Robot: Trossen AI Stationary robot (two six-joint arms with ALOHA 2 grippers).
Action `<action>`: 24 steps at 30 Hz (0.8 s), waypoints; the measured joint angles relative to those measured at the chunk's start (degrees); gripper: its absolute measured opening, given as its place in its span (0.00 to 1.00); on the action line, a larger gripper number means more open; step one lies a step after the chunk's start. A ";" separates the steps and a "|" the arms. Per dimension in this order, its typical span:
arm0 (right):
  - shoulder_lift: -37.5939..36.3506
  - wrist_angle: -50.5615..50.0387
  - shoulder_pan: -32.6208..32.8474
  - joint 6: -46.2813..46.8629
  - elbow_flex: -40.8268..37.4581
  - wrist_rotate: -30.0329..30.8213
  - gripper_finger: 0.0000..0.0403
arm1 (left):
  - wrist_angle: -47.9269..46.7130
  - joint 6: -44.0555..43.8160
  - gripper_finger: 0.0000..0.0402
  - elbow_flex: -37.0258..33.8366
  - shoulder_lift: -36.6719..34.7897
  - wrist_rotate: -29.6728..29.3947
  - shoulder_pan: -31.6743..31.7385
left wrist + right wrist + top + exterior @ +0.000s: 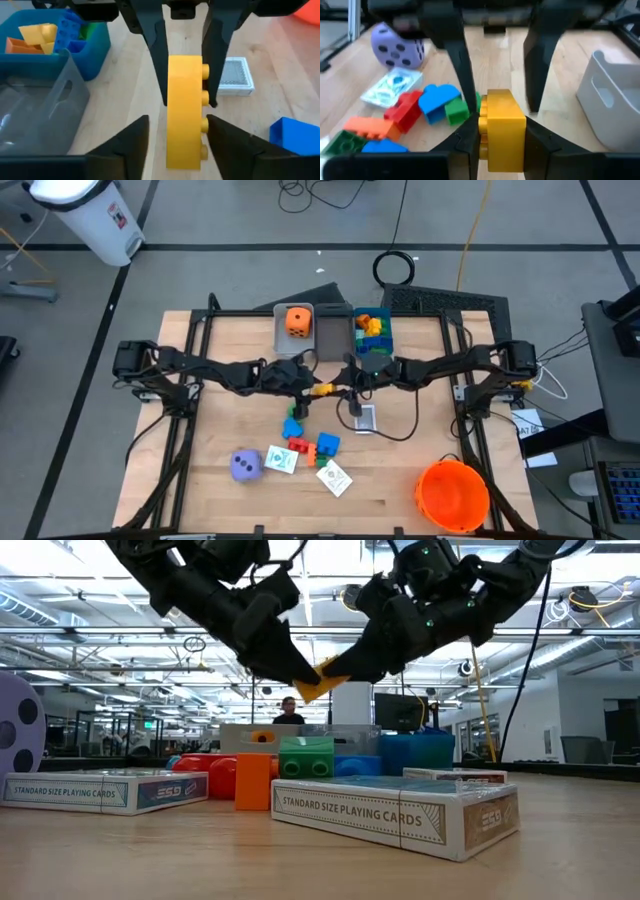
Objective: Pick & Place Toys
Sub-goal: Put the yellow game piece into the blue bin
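Left tool: the left tool [312,388] hangs above mid-bench, fingers [131,137] spread, standing either side of the yellow studded plastic block [186,111] without clearly pressing it.
Right tool: the right tool [338,389] meets it from the other side, fingers [467,137] pinching the same yellow block [502,129].
Yellow block: held in the air between both tools, above the wooden bench [420,430].
Grey bin [283,340]: holds an orange soft die [297,321].
Blue bin [95,45]: holds yellow, blue, orange and green blocks.
Bench: purple die [247,466], card packs and loose blocks lie nearer the front.
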 joint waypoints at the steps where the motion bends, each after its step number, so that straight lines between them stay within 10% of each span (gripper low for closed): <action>1: -0.90 -1.66 -0.09 -0.23 0.00 0.02 0.23 | 0.17 0.05 0.54 0.00 -0.53 0.00 0.02; 13: -13.46 -7.48 -0.84 -0.67 -4.52 12.16 0.23 | -7.13 1.39 0.63 -1.19 -14.56 0.32 0.00; 24: -16.17 3.94 -9.85 6.89 -14.77 34.98 0.23 | 9.65 -2.30 0.62 -14.11 -20.48 -4.86 4.55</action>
